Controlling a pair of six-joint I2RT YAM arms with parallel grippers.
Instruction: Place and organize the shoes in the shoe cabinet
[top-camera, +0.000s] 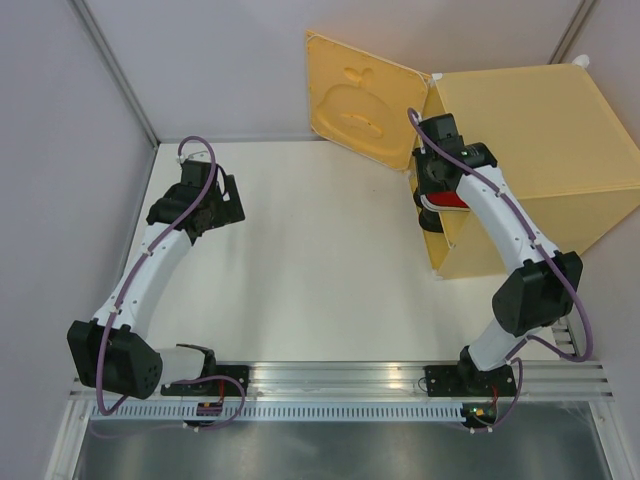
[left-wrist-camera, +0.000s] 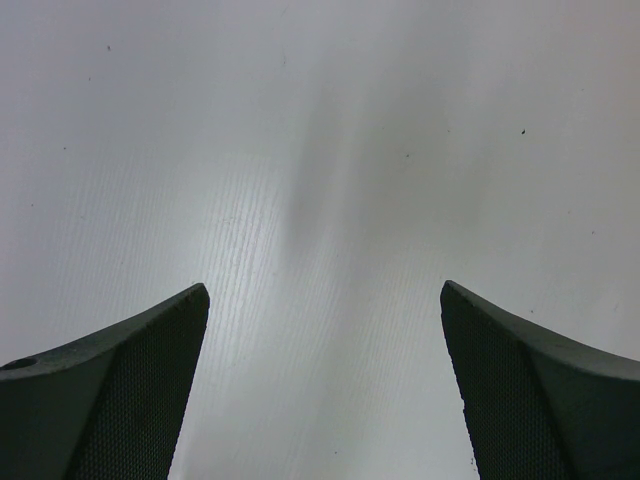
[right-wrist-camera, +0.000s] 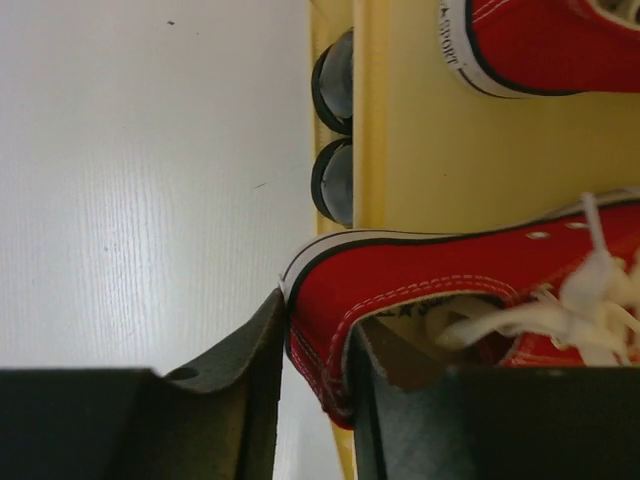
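The yellow-orange shoe cabinet (top-camera: 540, 150) stands at the back right with its door (top-camera: 365, 100) swung open to the left. My right gripper (top-camera: 440, 195) is at the cabinet's opening, partly open around the heel of a red sneaker (right-wrist-camera: 450, 290) with white laces; one finger (right-wrist-camera: 400, 420) is inside the shoe and the other outside. The second red sneaker (right-wrist-camera: 560, 45) lies on the yellow inner panel (right-wrist-camera: 420, 150). The rounded ends of two black shoes (right-wrist-camera: 335, 85) show at the cabinet's front edge. My left gripper (top-camera: 225, 200) hangs open and empty over the table (left-wrist-camera: 320, 150).
Grey walls close in the table on the left and at the back. The open door leans toward the back wall. An aluminium rail (top-camera: 340, 380) with both arm bases runs along the near edge.
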